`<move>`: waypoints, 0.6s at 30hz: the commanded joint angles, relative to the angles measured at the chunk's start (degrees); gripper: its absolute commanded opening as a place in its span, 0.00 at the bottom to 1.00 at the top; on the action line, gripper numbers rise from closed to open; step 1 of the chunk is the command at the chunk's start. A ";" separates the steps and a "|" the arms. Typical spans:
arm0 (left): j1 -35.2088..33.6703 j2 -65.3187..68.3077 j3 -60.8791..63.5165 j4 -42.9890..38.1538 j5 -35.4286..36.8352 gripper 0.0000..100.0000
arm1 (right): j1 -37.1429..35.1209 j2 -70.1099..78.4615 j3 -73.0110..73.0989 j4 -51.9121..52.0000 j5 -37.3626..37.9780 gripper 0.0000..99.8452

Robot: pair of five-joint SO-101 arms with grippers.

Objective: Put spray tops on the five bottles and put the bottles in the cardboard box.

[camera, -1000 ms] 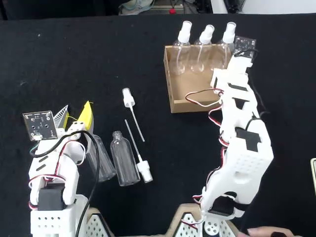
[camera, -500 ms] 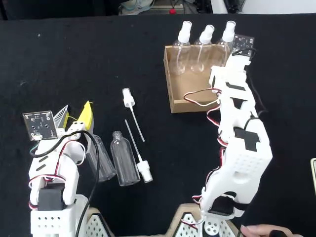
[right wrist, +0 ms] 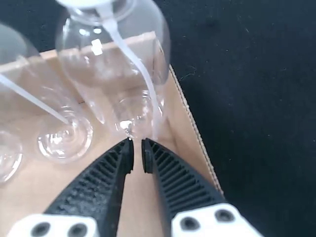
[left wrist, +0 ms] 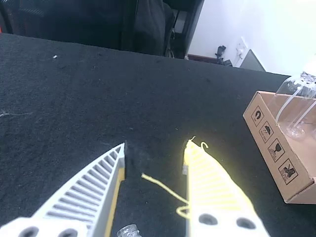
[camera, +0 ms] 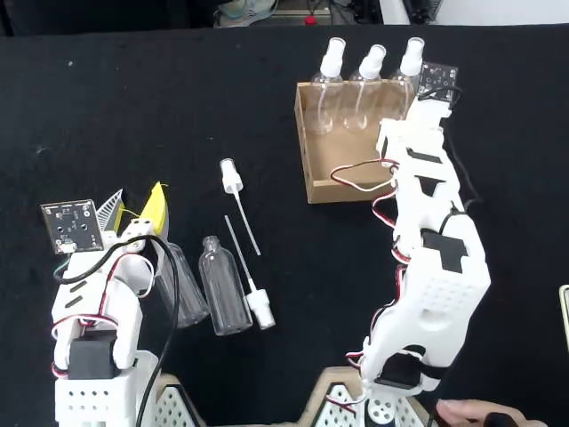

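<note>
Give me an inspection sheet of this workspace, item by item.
Surface: black cloth-covered table.
Job's things: brown cardboard box holds three clear plastic bottles with white spray tops, upright along its far wall; two uncapped clear bottles and two loose white spray tops lie on the cloth.
Clutter: pale object cut off at the table's edge.
Grippers: left gripper open by one uncapped bottle's neck; right gripper shut, empty, over the box.
Cables: red-and-white wires loop over the box; black cable on the left arm.
Surroundings: dark furniture and white wall beyond the table.
</note>
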 commanded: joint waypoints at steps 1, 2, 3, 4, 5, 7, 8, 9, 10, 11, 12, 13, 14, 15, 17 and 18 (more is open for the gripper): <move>-0.57 -0.97 -1.45 0.09 0.35 0.19 | -1.23 -0.48 -2.33 -3.16 0.44 0.01; -0.57 -0.97 -1.45 0.09 0.35 0.19 | -1.23 -0.40 -2.15 -3.96 0.44 0.01; -0.57 -0.97 -1.45 0.09 0.35 0.19 | -1.05 -0.22 -1.71 -4.57 0.44 0.01; -0.57 -0.97 -1.45 0.09 0.35 0.19 | -1.05 0.04 -1.45 -5.27 0.44 0.01; -0.57 -0.97 -1.45 0.09 0.35 0.19 | -1.05 0.31 -1.27 -5.98 0.44 0.01; -0.57 -0.97 -1.45 0.09 0.35 0.19 | -0.97 0.48 -1.10 -6.51 0.44 0.01; -0.57 -0.97 -1.45 0.09 0.35 0.19 | -0.97 0.40 -1.10 -6.42 0.44 0.01; -0.57 -0.97 -1.45 0.09 0.35 0.19 | -0.97 0.40 -1.10 -6.42 0.44 0.01; -0.57 -0.97 -1.45 0.09 0.35 0.19 | -0.97 0.40 -1.01 -6.42 0.44 0.01; -0.57 -0.97 -1.45 0.09 0.35 0.19 | -0.97 0.40 -1.01 -6.42 0.44 0.01; -0.57 -0.97 -1.45 0.09 0.35 0.19 | -0.97 0.31 -1.01 -6.33 0.44 0.01; -0.57 -0.97 -1.45 0.09 0.35 0.19 | -0.88 0.22 -0.84 -6.33 0.44 0.01; -0.57 -0.97 -1.45 0.09 0.35 0.19 | -0.88 0.13 -0.31 -6.33 0.44 0.01; -0.57 -0.97 -1.45 0.00 0.35 0.19 | -0.88 -0.04 0.13 -6.33 0.44 0.01; -0.57 -0.97 -1.45 0.00 0.35 0.19 | -0.88 -1.71 1.54 -6.33 0.35 0.01; -0.57 -0.97 -1.45 0.00 0.35 0.19 | -0.79 -2.95 2.77 -6.33 0.35 0.01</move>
